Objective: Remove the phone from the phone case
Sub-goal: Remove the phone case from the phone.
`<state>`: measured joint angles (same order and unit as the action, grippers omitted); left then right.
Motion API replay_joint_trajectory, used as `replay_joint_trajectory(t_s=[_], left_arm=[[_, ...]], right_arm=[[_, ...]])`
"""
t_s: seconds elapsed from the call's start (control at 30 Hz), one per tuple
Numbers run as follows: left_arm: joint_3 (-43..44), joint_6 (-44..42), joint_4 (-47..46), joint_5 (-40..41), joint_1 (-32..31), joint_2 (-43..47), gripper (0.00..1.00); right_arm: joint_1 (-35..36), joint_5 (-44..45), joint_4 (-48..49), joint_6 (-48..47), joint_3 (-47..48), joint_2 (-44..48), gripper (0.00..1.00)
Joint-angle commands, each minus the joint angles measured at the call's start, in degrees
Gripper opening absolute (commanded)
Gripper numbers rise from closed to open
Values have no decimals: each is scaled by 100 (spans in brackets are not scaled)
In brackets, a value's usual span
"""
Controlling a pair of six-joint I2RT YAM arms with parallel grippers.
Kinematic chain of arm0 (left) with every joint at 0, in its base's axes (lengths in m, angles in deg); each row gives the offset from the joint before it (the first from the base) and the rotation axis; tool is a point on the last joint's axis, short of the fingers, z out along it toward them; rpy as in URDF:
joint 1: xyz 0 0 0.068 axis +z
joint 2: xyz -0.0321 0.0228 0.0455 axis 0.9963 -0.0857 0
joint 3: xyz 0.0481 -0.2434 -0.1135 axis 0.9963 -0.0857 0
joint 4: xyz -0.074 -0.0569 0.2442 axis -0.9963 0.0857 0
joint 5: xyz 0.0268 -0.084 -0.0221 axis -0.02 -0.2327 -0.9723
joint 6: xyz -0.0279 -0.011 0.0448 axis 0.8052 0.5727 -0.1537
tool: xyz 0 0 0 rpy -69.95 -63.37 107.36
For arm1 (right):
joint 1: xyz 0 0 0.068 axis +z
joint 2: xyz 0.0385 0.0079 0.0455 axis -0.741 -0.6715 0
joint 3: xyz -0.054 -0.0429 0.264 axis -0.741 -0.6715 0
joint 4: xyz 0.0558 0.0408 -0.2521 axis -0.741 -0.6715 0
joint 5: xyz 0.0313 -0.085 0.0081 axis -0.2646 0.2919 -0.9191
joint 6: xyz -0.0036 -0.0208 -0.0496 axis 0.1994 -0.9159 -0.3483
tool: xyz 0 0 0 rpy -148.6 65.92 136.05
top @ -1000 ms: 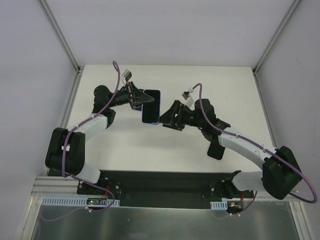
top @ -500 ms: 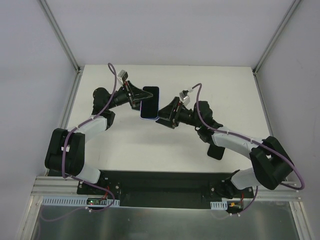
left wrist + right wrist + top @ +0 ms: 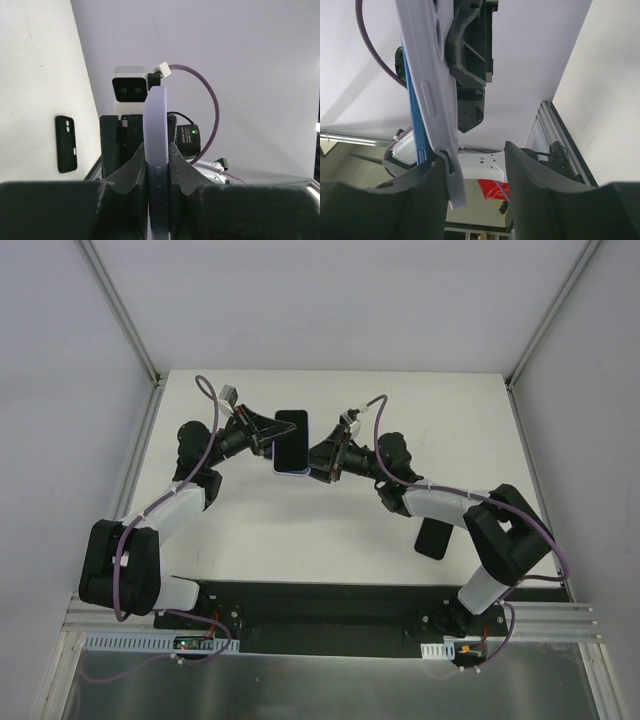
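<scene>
The left gripper (image 3: 157,154) is clamped on the lavender phone case (image 3: 155,120), its two black, stepped fingers pressing the front and back faces. That wrist view shows the case edge-on: a smooth, matte rounded rim with a slim moulded side button. From above, the phone (image 3: 291,438) sits in the case, lifted off the white table (image 3: 250,530) in the upper middle of the frame, its glossy dark screen facing up.

The right gripper (image 3: 475,160) meets the case's opposite long edge with its jaws partly apart. The case's rounded corner rests against one finger (image 3: 427,195), and a clear gap remains to the other. Here a thin blue edge of the phone shows beside the pale case.

A flat black phone cover (image 3: 66,143) with rounded corners and two lens holes lies on the table, well apart.
</scene>
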<state>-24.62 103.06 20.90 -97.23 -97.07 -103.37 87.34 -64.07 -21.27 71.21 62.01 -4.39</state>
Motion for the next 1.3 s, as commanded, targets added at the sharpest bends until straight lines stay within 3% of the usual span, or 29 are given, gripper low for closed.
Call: replay_joint_trajectory(t_s=[0.0, 0.07, 0.23, 0.33, 0.43, 0.5, 0.53, 0.57, 0.6, 0.67, 0.7, 0.83, 1.03, 1.27], left_arm=[[-285, -1092, 372, -1211, -576, 206, 0], [-311, -1145, 416, -1202, -594, 188, 0], [-311, -1207, 477, -1193, -594, 162, 0], [-250, -1303, 600, -1193, -594, 179, 0], [-145, -1505, 968, -1176, -594, 223, 0], [-66, -1769, 1267, -1176, -594, 250, 0], [22, -1943, 1573, -1167, -585, 250, 4], [49, -2015, 1680, -1158, -585, 250, 10], [84, -2068, 1769, -1141, -577, 276, 23], [163, -2252, 2067, -1114, -533, 294, 35], [215, -2340, 2234, -1114, -515, 285, 50], [392, -2639, 2727, -1175, -383, 224, 73], [357, -2639, 2859, -1185, -190, 197, 76], [295, -2701, 3009, -1141, -128, 215, 76]], right_arm=[[160, 966, 1266, 765, 987, -149, 43], [169, 923, 1249, 748, 1057, -158, 38], [117, 782, 934, 511, 1067, -36, 12], [38, 694, 284, 81, 865, 236, 5], [-59, 659, -1111, -855, 776, 710, 1], [-77, 886, -3103, -1595, 916, 1183, 1], [-86, 1061, -3902, -2513, 1169, 1343, 1], [-60, 1576, -5294, -2870, 1320, 1484, 1], [-51, 1843, -5821, -3239, 1408, 1729, 1], [-77, 2526, -6953, -3854, 1505, 1959, 1], [-103, 2705, -7230, -4006, 1514, 2134, 1], [-156, 3356, -8242, -4595, 1488, 2399, 1], [-147, 4007, -9305, -5246, 1532, 2215, 1], [90, 4542, -10545, -6011, 2077, 1004, 1]])
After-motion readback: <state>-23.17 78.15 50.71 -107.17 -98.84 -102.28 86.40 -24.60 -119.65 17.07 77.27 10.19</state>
